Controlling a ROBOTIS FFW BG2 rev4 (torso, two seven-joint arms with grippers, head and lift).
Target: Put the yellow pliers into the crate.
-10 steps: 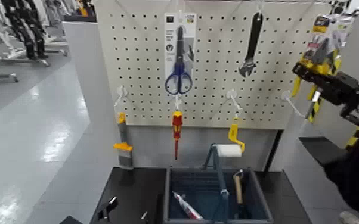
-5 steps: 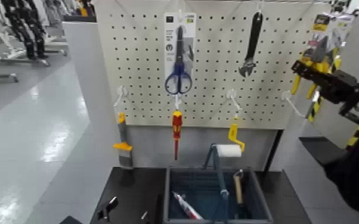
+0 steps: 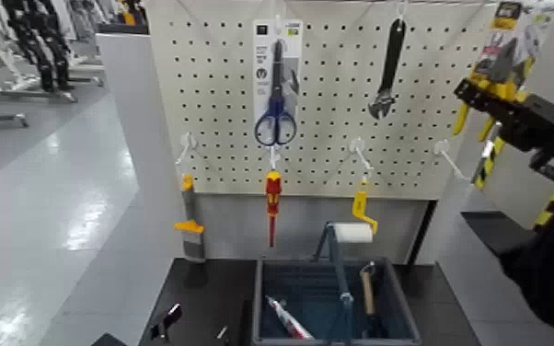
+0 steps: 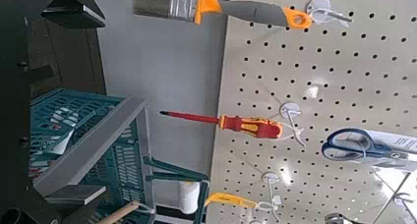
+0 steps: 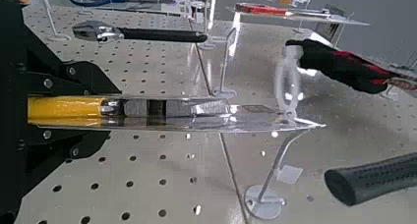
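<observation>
right tool [image 3: 483, 97] pinching yellow pliers [image 3: 500, 64] by the handles, high at the pegboard's [image 3: 336, 92] right edge | left tool [image 3: 166, 324] low near the counter [image 3: 198, 294], open and empty | crate [image 3: 336, 308] below, well apart | picked up; carry-over and drop-in pending

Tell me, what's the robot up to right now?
Right gripper shut on yellow pliers, up by pegboard's right edge. Left gripper idle, low. Crate below, nothing in the way.

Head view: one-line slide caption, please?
Right gripper holds the carded yellow pliers beside the pegboard, above the crate.
</observation>
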